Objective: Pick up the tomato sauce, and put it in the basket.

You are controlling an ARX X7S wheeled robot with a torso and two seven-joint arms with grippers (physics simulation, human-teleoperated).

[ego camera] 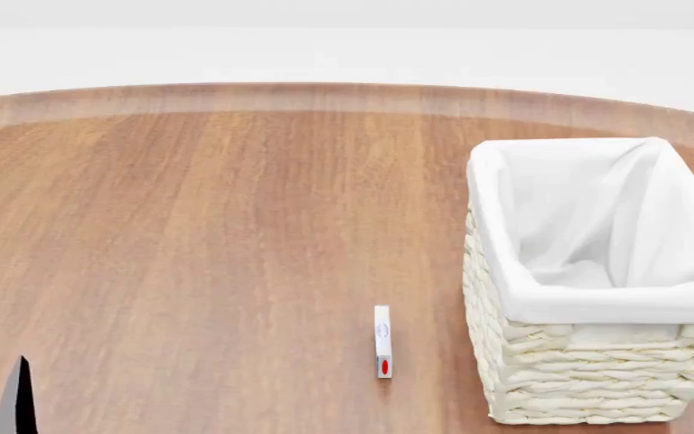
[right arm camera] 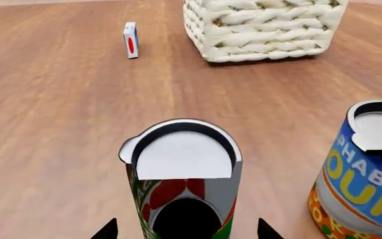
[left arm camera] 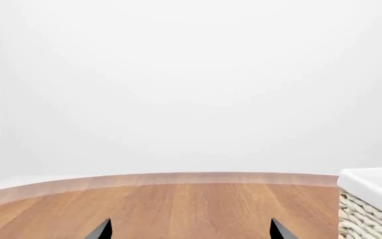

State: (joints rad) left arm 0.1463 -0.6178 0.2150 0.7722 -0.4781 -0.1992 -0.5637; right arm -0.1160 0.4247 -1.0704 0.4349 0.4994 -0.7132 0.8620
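Wood-grain tabletop (ego camera: 202, 253), pale rounded edge, white walls behind. Tomato can (right arm camera: 183, 184) upright between wide-spread right hand (right arm camera: 187, 230) tips, blue-yellow can (right arm camera: 363, 174) beside. Lined wicker basket (ego camera: 588, 371) well apart. Left hand (left arm camera: 189, 230) wide, empty.

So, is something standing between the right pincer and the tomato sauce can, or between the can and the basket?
Nothing visible does. The right pincer is open with the tomato sauce directly ahead. Toward the basket there is bare table; the blue and yellow can and the small white box stand off to either side.
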